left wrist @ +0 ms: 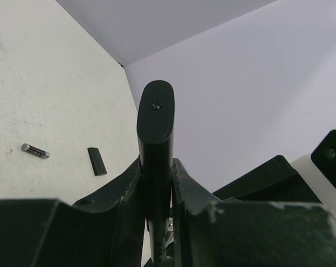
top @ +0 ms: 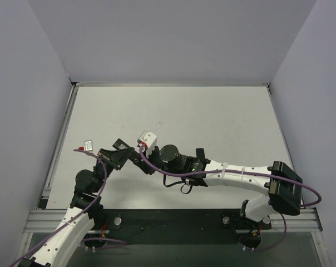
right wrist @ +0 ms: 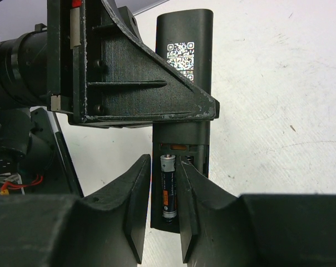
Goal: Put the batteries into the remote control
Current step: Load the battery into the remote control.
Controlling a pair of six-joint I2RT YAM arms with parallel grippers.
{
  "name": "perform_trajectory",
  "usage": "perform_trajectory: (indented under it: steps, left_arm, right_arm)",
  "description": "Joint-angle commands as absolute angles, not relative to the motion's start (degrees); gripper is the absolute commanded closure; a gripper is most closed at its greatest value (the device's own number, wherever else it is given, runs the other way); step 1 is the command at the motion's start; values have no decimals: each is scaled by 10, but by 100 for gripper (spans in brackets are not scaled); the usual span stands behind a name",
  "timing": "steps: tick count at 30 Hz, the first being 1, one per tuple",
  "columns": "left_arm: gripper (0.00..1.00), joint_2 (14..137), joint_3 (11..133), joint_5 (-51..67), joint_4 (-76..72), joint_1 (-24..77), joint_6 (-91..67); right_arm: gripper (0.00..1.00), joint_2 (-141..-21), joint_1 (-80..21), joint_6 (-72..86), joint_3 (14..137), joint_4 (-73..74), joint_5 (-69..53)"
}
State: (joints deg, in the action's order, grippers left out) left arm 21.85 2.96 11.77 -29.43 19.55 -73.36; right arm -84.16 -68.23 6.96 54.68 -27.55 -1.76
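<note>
The remote control (right wrist: 184, 33) is a slim black bar with a QR label, and its battery bay faces the right wrist camera. My left gripper (left wrist: 157, 164) is shut on the remote (left wrist: 155, 117), holding it edge-on above the table. One battery (right wrist: 168, 186) lies in the left slot of the open bay. My right gripper (right wrist: 164, 161) straddles it with jaws narrowly apart, and a gap shows on the battery's left side. The second battery (left wrist: 35, 151) lies on the table. In the top view both grippers, left (top: 119, 154) and right (top: 139, 157), meet near the table's front left.
The short black cover piece (left wrist: 97, 161) lies on the table beside the loose battery. Grey walls enclose the white table (top: 212, 122) on three sides. The left gripper's finger (right wrist: 140, 94) crosses the remote in the right wrist view.
</note>
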Motion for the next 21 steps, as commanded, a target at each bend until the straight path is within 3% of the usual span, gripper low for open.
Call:
perform_trajectory:
  steps: [1, 21]
  left_arm:
    - [100, 221, 42, 158, -374, 216, -759]
    - [100, 243, 40, 157, -384, 232, -758]
  right_arm:
    - [79, -842, -675, 79, 552, -295, -2]
    - [70, -832, -666, 76, 548, -303, 18]
